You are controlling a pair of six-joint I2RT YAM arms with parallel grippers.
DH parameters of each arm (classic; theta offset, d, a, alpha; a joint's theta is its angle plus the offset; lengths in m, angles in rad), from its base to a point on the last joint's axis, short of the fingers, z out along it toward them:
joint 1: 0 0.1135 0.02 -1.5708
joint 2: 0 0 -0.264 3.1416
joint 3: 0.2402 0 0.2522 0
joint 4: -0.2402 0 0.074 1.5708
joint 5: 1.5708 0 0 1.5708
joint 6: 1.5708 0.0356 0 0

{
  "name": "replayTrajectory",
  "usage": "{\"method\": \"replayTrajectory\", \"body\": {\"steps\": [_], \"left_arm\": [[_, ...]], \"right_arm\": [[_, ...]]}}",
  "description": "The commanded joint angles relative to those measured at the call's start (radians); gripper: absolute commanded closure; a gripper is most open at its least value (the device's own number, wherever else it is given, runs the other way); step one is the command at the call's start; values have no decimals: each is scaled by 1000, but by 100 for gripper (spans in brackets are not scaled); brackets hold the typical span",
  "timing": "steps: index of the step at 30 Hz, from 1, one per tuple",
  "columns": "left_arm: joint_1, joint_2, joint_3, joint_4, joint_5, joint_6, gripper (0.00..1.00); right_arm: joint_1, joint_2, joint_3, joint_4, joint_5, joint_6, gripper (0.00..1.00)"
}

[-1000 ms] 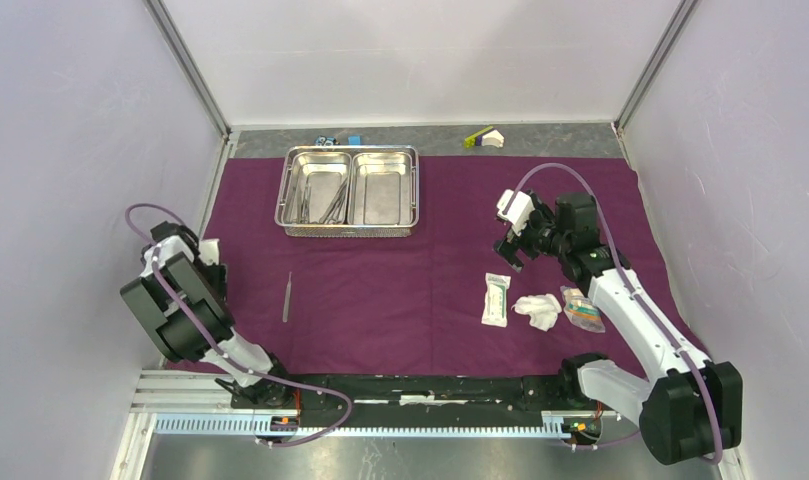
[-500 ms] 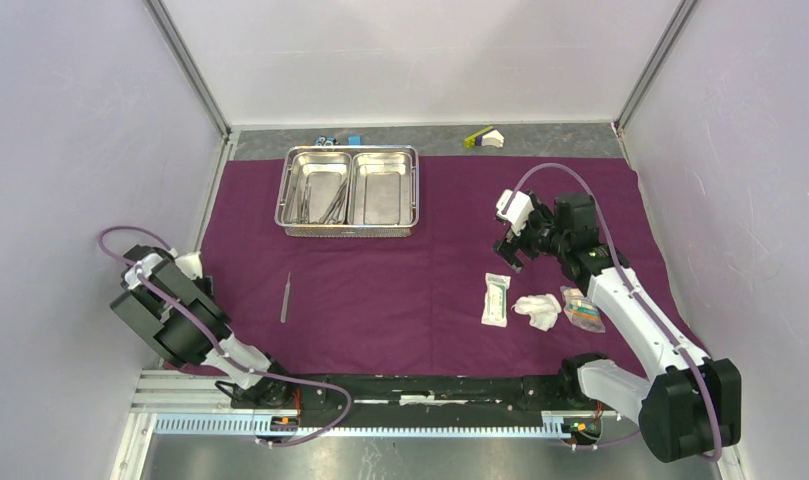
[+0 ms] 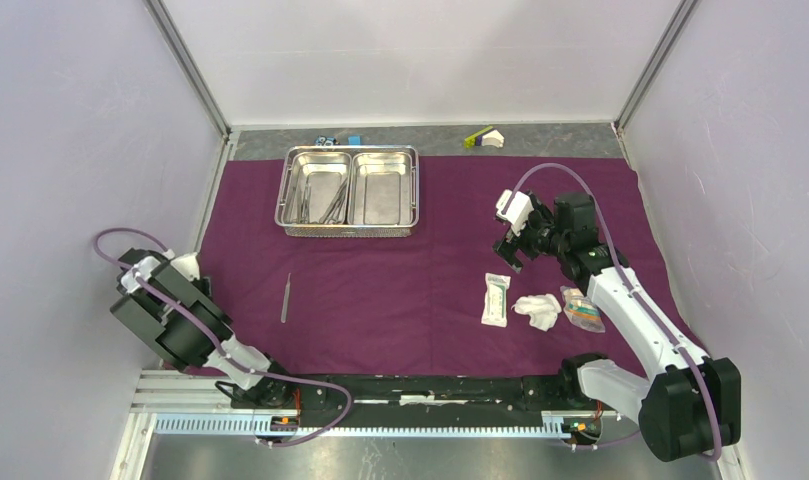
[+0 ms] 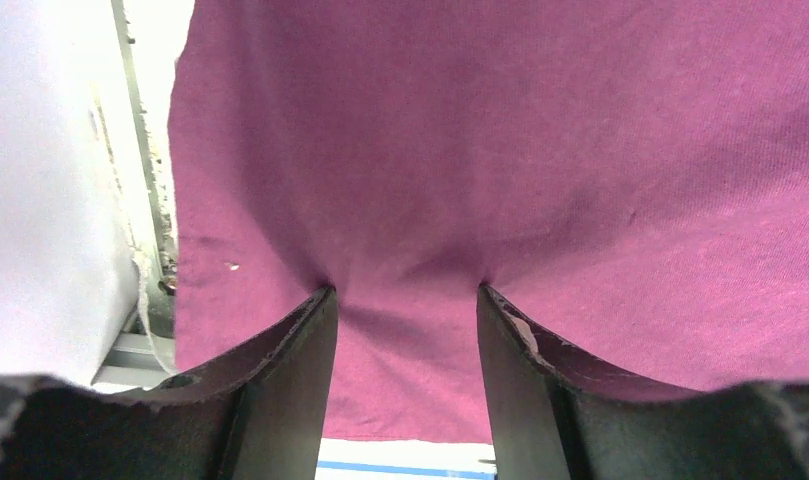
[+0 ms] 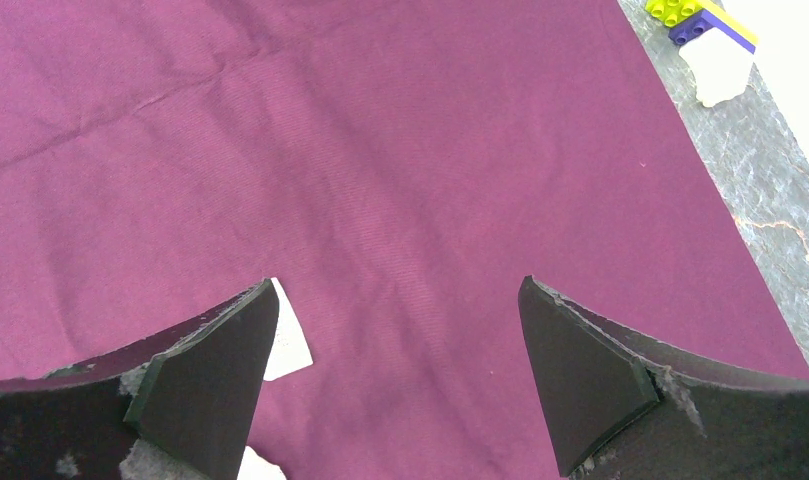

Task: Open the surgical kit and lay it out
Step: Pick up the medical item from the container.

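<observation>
The left gripper (image 4: 405, 290) stands half open, both tips pressed on the purple cloth (image 4: 500, 120), while the right gripper (image 5: 398, 283) hangs wide open above it, holding nothing.

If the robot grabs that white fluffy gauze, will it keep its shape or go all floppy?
Probably floppy: the gauze lies in a crumpled, folded heap on the purple cloth, so it would likely droop and unfold when lifted. It looks thin and soft, so it is likely very light. If pushed, it would probably bunch up or drag rather than roll.
</observation>
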Motion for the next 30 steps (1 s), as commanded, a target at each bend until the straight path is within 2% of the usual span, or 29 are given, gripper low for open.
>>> {"method": "replayTrajectory", "body": {"steps": [1,7,13,21,24,27,30], "left_arm": [[17,36,101,-24,25,2,39],[12,62,227,-77,58,-29,35],[-29,-3,258,-105,125,-45,30],[-233,-196,174,-84,258,-156,28],[-335,-240,161,-27,254,-235,27],[-407,-212,180,37,224,-307,26],[-451,-87,256,52,207,-379,25]], "right_arm": [[5,1,5,8,-7,-10,3],[4,2,5,11,-2,-12,3],[4,7,6,8,-4,-10,3],[2,-4,22,6,8,10,3],[3,-17,26,5,33,15,3],[2,-29,33,5,55,23,3],[3,-25,44,-9,67,21,3]]}}
